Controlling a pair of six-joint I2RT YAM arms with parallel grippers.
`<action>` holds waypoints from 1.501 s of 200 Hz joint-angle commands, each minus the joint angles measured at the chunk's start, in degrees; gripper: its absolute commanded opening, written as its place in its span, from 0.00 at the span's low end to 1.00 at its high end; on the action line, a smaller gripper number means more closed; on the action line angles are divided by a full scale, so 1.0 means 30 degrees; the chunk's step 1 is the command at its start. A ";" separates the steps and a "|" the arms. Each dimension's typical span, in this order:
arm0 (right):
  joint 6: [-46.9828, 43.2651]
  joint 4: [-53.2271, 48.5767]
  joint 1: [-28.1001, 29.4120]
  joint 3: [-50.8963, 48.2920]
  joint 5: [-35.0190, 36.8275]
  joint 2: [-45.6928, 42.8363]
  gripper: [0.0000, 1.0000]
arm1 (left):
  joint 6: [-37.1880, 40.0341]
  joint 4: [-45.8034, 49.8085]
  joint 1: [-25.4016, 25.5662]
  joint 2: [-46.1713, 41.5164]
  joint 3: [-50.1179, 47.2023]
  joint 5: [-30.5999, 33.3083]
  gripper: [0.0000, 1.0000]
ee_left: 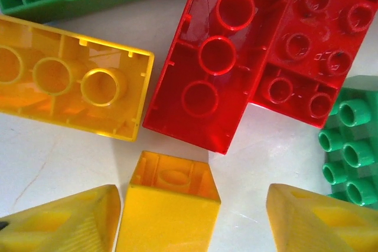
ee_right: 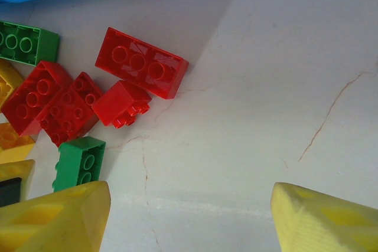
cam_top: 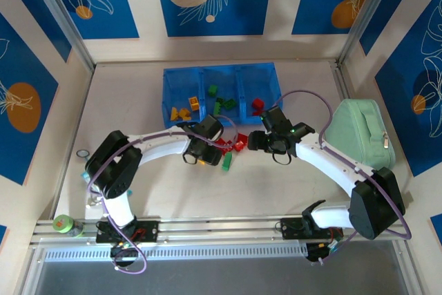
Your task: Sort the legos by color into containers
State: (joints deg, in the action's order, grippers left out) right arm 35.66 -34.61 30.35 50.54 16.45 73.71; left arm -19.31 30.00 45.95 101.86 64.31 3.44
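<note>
Loose legos lie in a pile in front of the blue tray. Its three containers hold yellow bricks on the left, green bricks in the middle and red bricks on the right. My left gripper is open and straddles a small yellow brick. The brick sits close to the left finger, with a gap to the right one. Ahead of it lie a long yellow brick and red bricks. My right gripper is open over bare table, right of red bricks and a green brick.
A pale mint zippered pouch lies at the right, beside my right arm. A small ring and a green roll sit near the left arm's base. Walls close in the table on three sides.
</note>
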 commanded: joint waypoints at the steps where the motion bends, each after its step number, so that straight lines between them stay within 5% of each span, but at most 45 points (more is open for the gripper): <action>1: 0.0330 0.0082 -0.0067 -0.0137 -0.0357 -0.0342 0.73 | -0.0271 0.0680 0.0203 0.0209 -0.0328 0.0476 0.58; 85: 0.0396 0.0111 -0.0062 -0.0303 -0.0374 -0.0363 0.73 | -0.0594 0.1162 -0.0204 -0.1007 -0.0026 0.1573 0.41; 212: 0.0456 0.0195 -0.0213 -0.0709 -0.0385 -0.0694 0.73 | -0.0212 0.0490 -0.5728 -0.3164 0.2241 0.0376 0.29; 284: 0.0521 0.0052 -0.0157 -0.0706 -0.0577 -0.0818 0.72 | 0.0470 0.0607 -0.7419 -0.0982 0.6154 0.1044 0.29; 300: 0.0536 0.0016 -0.0054 -0.0684 -0.0698 -0.0815 0.73 | 0.0526 0.0808 -0.7580 -0.0117 0.7065 0.1256 0.39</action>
State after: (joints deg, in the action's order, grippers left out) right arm 36.32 -33.87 29.98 48.97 16.03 72.84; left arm -18.96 31.75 24.32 97.41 81.82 6.02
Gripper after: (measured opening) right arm 0.726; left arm 0.305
